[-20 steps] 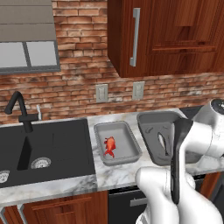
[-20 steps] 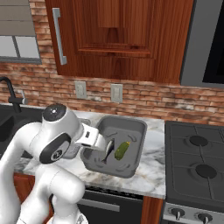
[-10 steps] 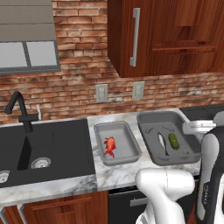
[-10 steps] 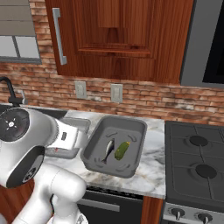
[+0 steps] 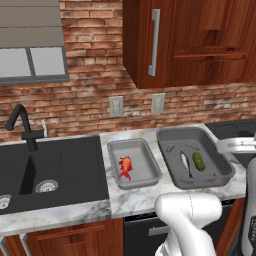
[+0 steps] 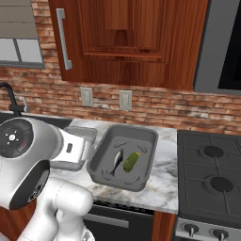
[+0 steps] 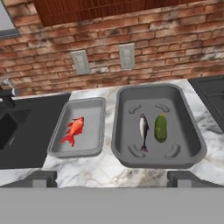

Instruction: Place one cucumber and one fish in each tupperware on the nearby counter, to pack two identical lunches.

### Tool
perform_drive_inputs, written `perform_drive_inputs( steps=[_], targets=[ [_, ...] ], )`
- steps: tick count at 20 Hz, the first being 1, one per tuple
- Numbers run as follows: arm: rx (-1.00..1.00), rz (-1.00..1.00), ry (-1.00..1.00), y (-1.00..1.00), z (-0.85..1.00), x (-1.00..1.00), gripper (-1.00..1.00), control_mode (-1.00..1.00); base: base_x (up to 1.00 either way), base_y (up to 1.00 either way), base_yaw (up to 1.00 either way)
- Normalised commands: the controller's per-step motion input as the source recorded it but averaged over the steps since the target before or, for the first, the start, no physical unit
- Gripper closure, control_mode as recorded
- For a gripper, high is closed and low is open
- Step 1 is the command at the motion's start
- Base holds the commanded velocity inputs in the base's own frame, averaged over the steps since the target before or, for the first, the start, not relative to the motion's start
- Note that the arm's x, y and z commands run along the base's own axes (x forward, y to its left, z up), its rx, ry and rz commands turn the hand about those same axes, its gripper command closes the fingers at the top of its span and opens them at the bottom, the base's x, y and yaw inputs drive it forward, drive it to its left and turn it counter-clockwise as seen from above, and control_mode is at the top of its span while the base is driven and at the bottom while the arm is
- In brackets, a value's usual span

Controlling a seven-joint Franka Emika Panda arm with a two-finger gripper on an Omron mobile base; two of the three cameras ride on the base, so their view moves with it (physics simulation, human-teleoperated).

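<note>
- Tupperware sits in a pair on the worktop (image 7: 109,170) between the black sink (image 5: 55,170) and the stovetop (image 6: 212,174): we see the smaller tub (image 7: 83,127) beside the sink and the larger tub (image 7: 157,127) beside the stovetop, both running from near the front edge back toward the brick wall.
- In the smaller tub lies a red fish (image 7: 73,130) alone; in the larger lie a grey fish (image 7: 143,131) and a cucumber (image 7: 161,127) side by side, close but not touching in the hand view.
- From the right base view the arm's white shoulder (image 6: 23,160) hides most of the smaller tub (image 6: 87,134), and we cannot make out the red fish there.
- The left base view shows both tubs whole, with the red fish (image 5: 125,167), grey fish (image 5: 185,164) and cucumber (image 5: 198,160) plain.
- The faucet (image 5: 22,127) stands at the sink's back edge.
- Our tool (image 7: 111,177) hangs back over the worktop's front edge, its fingertips (image 7: 41,178) spread wide apart and holding nothing.
- The arm is folded high and close to the base, the hand looking forward and down at both tubs.
</note>
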Motion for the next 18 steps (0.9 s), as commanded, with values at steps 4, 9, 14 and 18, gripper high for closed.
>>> perform_drive_inputs(
  steps=[4,9,14,18],
  targets=[
    [0.00,0.00,0.13,0.09,0.00,0.15,-1.00,-1.00,0.00,0.00,0.00],
    [0.00,0.00,0.00,0.00,0.00,0.00,-1.00,1.00,-0.18,0.00,0.00],
    [0.00,0.00,0.00,0.00,0.00,0.00,-1.00,1.00,-0.53,0.00,0.00],
    [0.00,0.00,0.00,0.00,0.00,0.00,-1.00,1.00,-0.91,-0.18,0.00]
  ],
)
